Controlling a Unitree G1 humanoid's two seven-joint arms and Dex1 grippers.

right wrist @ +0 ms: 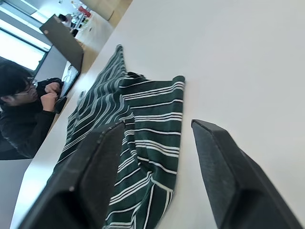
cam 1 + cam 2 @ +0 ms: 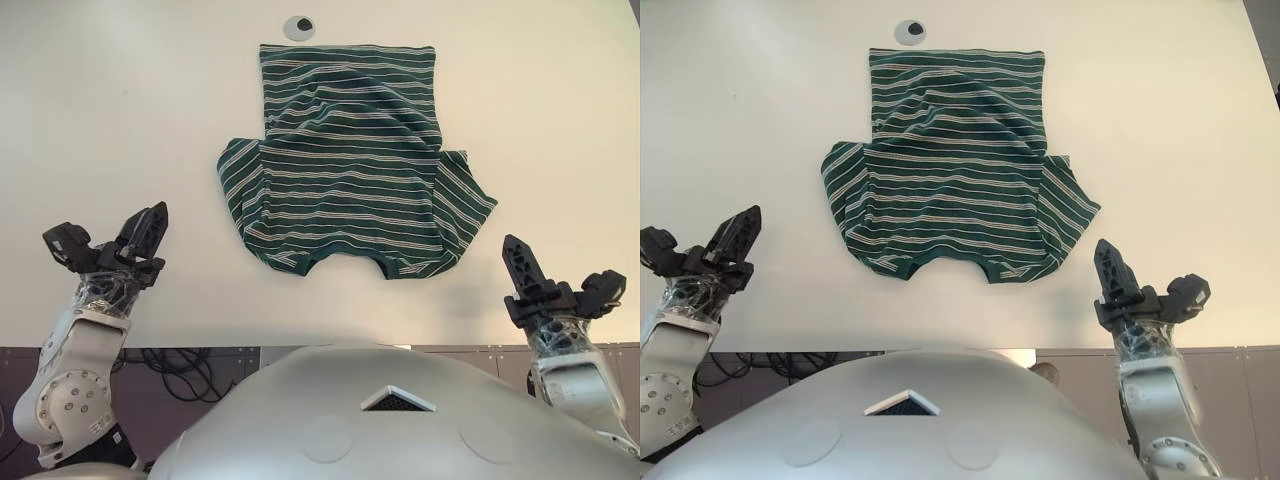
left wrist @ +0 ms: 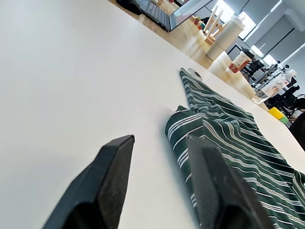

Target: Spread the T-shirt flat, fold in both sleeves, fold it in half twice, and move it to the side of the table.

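The right gripper (image 1: 158,125) holds its two dark fingers (image 1: 228,176) wide apart over the white desk (image 1: 228,57). Between and beyond them lies the T-shirt (image 1: 112,102), dark green with thin white stripes. Its nearest sleeve (image 1: 155,102) lies flat on the desk, and wrinkled cloth stretches away toward the far edge.

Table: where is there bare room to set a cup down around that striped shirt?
Bare table lies wide on both sides of the shirt, from its sleeves outward, beyond the open left claw and right claw. Crowded: the far edge, where a small disc sits by the shirt.
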